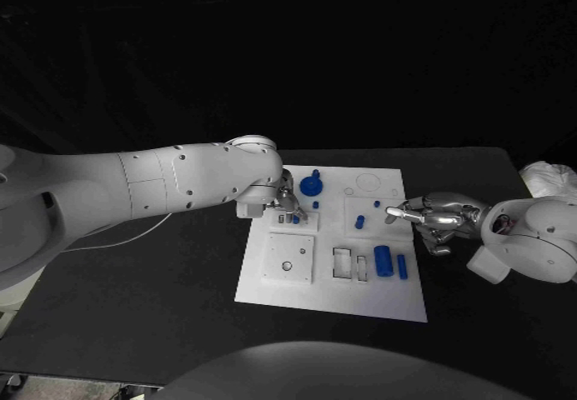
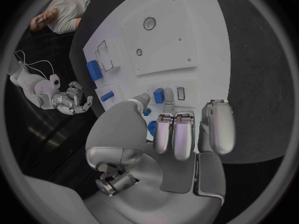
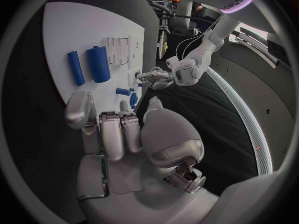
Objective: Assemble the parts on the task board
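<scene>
Although the white rectangular task board (image 1: 271,279) carries several pieces, the part under work seems to be the small blue block (image 2: 158,95) standing in the board's far-left area, just beside an empty rectangular slot (image 2: 181,93). It looks like rigid moulded plastic, light and smooth, so I judge it would slip under a loose pinch; it is best taken by its two flat side faces, low down, and kept upright. The silver left hand (image 1: 286,202) hovers right over this block with its fingers (image 2: 175,134) bent down toward it, but I cannot tell whether they close on it or merely hang above. Toward the board's near-right corner lie a thick blue cylinder (image 1: 383,260) and a thinner blue rod (image 1: 402,266), side by side and apart from each other, next to two clear-framed pockets (image 1: 343,263). A blue round knobbed piece (image 1: 313,183) sits at the board's far edge, and a short blue peg (image 1: 359,222) lies near its middle. The silver right hand (image 1: 430,219) hangs over the board's right edge with fingers curled loosely and apart, holding nothing.
</scene>
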`<control>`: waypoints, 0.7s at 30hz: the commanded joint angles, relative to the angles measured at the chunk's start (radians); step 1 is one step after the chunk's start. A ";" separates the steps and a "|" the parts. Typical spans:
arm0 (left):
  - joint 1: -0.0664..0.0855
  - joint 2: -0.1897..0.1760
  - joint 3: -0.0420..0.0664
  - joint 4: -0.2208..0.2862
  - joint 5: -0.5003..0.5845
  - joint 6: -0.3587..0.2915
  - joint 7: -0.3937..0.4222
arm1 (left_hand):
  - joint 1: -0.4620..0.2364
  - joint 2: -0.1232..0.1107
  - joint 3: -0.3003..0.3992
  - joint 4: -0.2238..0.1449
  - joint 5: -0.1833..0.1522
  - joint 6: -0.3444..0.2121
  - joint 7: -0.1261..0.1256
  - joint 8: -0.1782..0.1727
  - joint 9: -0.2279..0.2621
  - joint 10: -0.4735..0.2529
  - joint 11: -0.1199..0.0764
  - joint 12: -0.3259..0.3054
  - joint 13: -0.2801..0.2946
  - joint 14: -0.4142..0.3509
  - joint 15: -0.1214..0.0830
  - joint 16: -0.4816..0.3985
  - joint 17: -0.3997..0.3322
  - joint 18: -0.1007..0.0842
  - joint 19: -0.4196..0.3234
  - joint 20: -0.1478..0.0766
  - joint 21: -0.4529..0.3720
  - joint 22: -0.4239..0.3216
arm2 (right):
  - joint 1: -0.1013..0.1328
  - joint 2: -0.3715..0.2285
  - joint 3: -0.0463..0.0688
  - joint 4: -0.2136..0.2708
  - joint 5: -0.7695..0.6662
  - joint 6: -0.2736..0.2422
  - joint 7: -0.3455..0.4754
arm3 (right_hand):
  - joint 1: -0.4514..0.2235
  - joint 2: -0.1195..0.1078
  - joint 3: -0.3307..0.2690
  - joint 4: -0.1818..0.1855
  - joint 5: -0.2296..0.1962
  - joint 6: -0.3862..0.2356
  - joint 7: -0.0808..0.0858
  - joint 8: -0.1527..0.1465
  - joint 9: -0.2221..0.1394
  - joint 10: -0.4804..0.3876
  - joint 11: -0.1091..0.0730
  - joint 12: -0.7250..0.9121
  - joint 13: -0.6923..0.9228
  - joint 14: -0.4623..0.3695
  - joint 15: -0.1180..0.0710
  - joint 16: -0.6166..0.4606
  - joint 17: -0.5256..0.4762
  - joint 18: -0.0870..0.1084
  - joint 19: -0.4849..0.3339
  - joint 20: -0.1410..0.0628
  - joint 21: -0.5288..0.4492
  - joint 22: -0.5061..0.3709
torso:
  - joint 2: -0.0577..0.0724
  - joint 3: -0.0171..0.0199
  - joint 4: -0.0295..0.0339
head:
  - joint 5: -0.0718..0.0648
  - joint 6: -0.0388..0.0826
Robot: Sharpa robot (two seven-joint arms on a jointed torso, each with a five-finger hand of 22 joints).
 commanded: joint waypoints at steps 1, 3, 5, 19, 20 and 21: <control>-0.009 0.000 -0.005 0.000 -0.011 -0.001 -0.062 | -0.028 0.005 -0.032 0.002 -0.026 0.002 0.005 -0.006 -0.004 0.102 0.008 0.002 0.263 0.105 0.006 0.002 0.263 0.008 0.006 0.009 -0.005 0.201 | -0.001 0.001 0.000 0.000 -0.002 0.019 0.001 | 0.011 0.000 0.006 0.001 0.006 0.005 0.000 0.003 0.001 0.012 -0.007 -0.007 0.052 0.027 0.003 -0.003 0.172 0.002 -0.004 0.002 -0.006 0.128 | 0.000 0.0000 0.0001 | 0.001 0.000; -0.010 -0.001 -0.005 0.000 -0.011 -0.004 -0.062 | -0.047 0.007 -0.053 0.003 -0.038 0.002 0.006 -0.008 -0.006 0.102 0.008 0.002 0.263 0.105 0.006 0.002 0.263 0.008 0.007 0.009 -0.005 0.201 | -0.001 0.000 0.000 0.000 -0.002 0.020 0.001 | 0.011 -0.001 0.006 0.001 0.006 0.004 0.001 0.003 0.001 0.012 -0.006 -0.007 0.052 0.027 0.003 -0.003 0.172 0.002 -0.004 0.002 -0.007 0.128 | 0.000 0.0000 0.0002 | 0.002 0.000; -0.010 -0.003 -0.005 0.000 -0.011 -0.013 -0.061 | -0.068 0.010 -0.076 0.004 -0.042 0.003 0.006 -0.009 -0.007 0.102 0.008 0.002 0.263 0.105 0.006 0.002 0.263 0.007 0.007 0.009 -0.004 0.201 | -0.001 0.001 0.000 -0.001 -0.002 0.020 0.001 | 0.011 -0.001 0.006 0.001 0.006 0.004 0.001 0.003 0.001 0.012 -0.006 -0.007 0.052 0.027 0.003 -0.003 0.172 0.002 -0.004 0.002 -0.007 0.128 | -0.001 -0.0003 -0.0001 | 0.002 0.000; 0.001 -0.071 0.009 0.061 -0.013 -0.078 -0.065 | -0.080 0.020 -0.140 0.001 -0.043 0.045 -0.009 0.025 0.010 0.102 -0.004 0.002 0.263 0.105 -0.004 0.002 0.263 0.004 0.019 0.001 0.016 0.207 | -0.002 -0.003 0.000 0.000 -0.002 0.014 0.009 | 0.011 -0.001 0.006 0.001 0.006 0.004 0.001 0.003 0.001 0.011 -0.006 -0.007 0.051 0.027 0.003 -0.003 0.172 0.003 -0.005 0.002 -0.008 0.127 | 0.000 0.0004 0.0001 | -0.002 0.000; 0.006 -0.080 0.011 0.071 -0.013 -0.083 -0.066 | -0.075 0.021 -0.142 0.000 -0.043 0.047 -0.011 0.028 0.012 0.102 -0.005 0.002 0.263 0.105 -0.005 0.002 0.263 0.003 0.021 0.000 0.018 0.208 | -0.002 -0.004 0.000 0.001 -0.002 0.013 0.010 | 0.011 -0.001 0.006 0.001 0.006 0.004 0.001 0.003 0.001 0.011 -0.006 -0.007 0.052 0.027 0.003 -0.003 0.172 0.003 -0.005 0.002 -0.008 0.127 | 0.000 0.0005 0.0005 | -0.003 0.000; 0.014 -0.092 0.015 0.084 -0.013 -0.088 -0.067 | -0.072 0.021 -0.144 0.000 -0.042 0.048 -0.012 0.030 0.013 0.102 -0.006 0.002 0.263 0.105 -0.006 0.002 0.263 0.002 0.022 0.000 0.021 0.208 | -0.002 -0.005 0.000 0.002 -0.002 0.012 0.011 | 0.011 -0.001 0.006 0.001 0.006 0.004 0.001 0.003 0.001 0.012 -0.006 -0.007 0.052 0.027 0.003 -0.003 0.172 0.002 -0.005 0.002 -0.007 0.128 | 0.000 0.0005 0.0009 | -0.003 0.000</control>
